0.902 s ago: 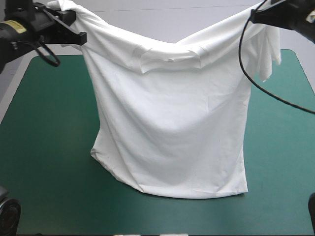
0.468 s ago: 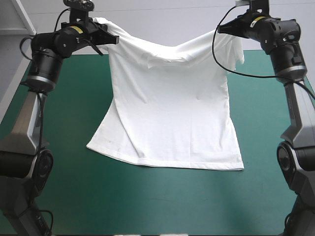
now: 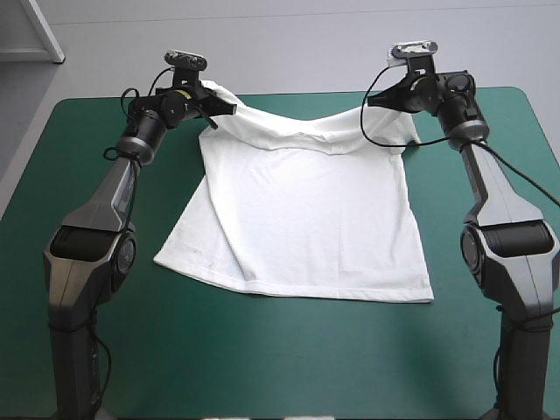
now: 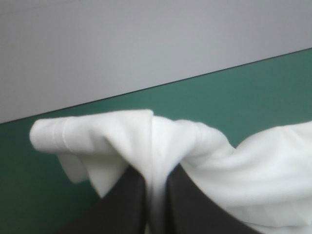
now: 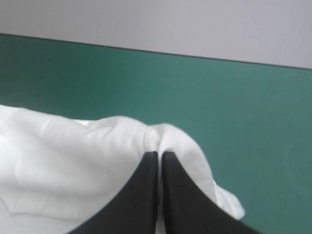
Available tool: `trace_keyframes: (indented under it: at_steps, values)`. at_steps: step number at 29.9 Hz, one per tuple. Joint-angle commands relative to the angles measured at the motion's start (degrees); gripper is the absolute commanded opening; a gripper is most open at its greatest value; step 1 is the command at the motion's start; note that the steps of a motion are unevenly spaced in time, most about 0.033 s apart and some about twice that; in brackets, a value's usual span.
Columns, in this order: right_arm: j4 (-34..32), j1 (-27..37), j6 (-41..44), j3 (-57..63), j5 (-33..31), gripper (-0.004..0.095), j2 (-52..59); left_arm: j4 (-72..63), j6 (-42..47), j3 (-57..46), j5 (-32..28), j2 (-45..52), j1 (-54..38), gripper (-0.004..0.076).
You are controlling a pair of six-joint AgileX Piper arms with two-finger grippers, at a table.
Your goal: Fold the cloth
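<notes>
A white, short-sleeved fabric T-shirt (image 3: 306,219) is being held over the middle of the bench (image 3: 61,187), a table under a teal-green cover. Its body is being rested flat on the bench, the hem toward the bench's near edge. The shoulders are being held slightly raised near the bench's far edge, the collar sagging between them. The left tool (image 3: 220,108), two broad black fin-shaped fingers, is being pressed all but closed on a bunched shoulder fold. The right tool (image 3: 374,103) is being clamped likewise on the other shoulder, cloth pinched between its fingers.
</notes>
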State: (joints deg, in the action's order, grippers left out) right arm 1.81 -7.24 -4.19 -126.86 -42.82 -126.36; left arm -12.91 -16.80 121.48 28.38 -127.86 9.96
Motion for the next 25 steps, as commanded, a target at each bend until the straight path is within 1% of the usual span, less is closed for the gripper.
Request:
trace_keyframes:
  at_steps: [1,2,3,4,5,6,7,8,9,11,14,16,18,19,21,22,23,25]
  values:
    - [0.80,0.11,-0.55,-1.60,2.84,0.0078,2.96,-1.22,0.27,1.75,-5.63,2.56,0.16,0.0176]
    - [0.90,0.11,-0.55,-1.60,2.58,0.0163,2.96,-1.22,0.27,1.75,-5.89,2.41,0.16,0.0240]
    - [1.06,0.11,-0.55,-1.64,2.02,0.0276,2.96,-1.22,0.27,1.75,-6.13,2.41,0.16,0.0347]
    - [1.06,0.11,-0.39,-1.64,1.65,0.0383,3.06,-1.10,0.15,1.75,-6.13,2.52,0.16,0.0417]
    - [1.37,0.11,0.09,-1.64,0.98,0.0526,3.20,-0.98,0.15,2.08,-5.35,2.82,0.16,0.0494]
    - [1.08,0.11,1.09,-1.64,-0.25,0.0662,3.54,-0.98,0.15,2.71,-3.21,3.43,0.16,0.0551]
    - [0.86,0.11,1.77,-1.64,-0.90,0.0775,4.04,-0.98,0.15,3.37,-1.28,4.03,0.16,0.0582]
    - [0.86,0.11,1.87,-1.64,-1.62,0.0845,4.46,-0.70,0.15,4.15,1.00,4.74,0.16,0.0591]
    - [0.86,0.11,1.97,-1.64,-2.87,0.0910,5.34,-0.57,0.15,5.48,4.70,6.05,0.16,0.0588]
    - [0.20,0.11,3.10,-1.64,-5.39,0.0924,7.30,-0.57,0.15,7.21,10.39,8.40,0.16,0.0582]
    - [0.07,0.11,3.25,-1.64,-11.74,0.0876,11.15,-0.28,0.41,9.95,20.04,12.62,0.16,0.0580]
    - [0.30,0.11,3.25,-1.64,-18.20,0.0828,14.11,-0.28,0.70,10.80,26.97,15.62,0.16,0.0580]
    - [1.14,0.11,2.83,-1.64,-26.59,0.0773,16.65,-0.28,2.60,10.77,33.66,18.52,0.16,0.0580]
    - [1.29,0.11,2.83,-1.64,-29.22,0.0752,17.46,-0.28,3.73,10.77,36.12,19.50,0.16,0.0580]
    - [3.71,0.11,4.59,0.35,-28.94,0.0708,19.82,-0.40,5.43,10.77,42.12,21.57,0.16,0.0580]
    - [5.62,0.11,4.19,1.18,-28.94,0.0694,21.10,-0.54,5.60,10.77,44.72,22.58,0.16,0.0580]
    - [7.31,0.11,4.19,2.21,-28.94,0.0684,22.15,-0.71,5.76,10.43,45.67,23.55,0.16,0.0580]
    - [8.43,0.11,4.19,5.30,-28.94,0.0672,24.67,-0.59,7.53,9.14,45.52,25.68,0.16,0.0580]
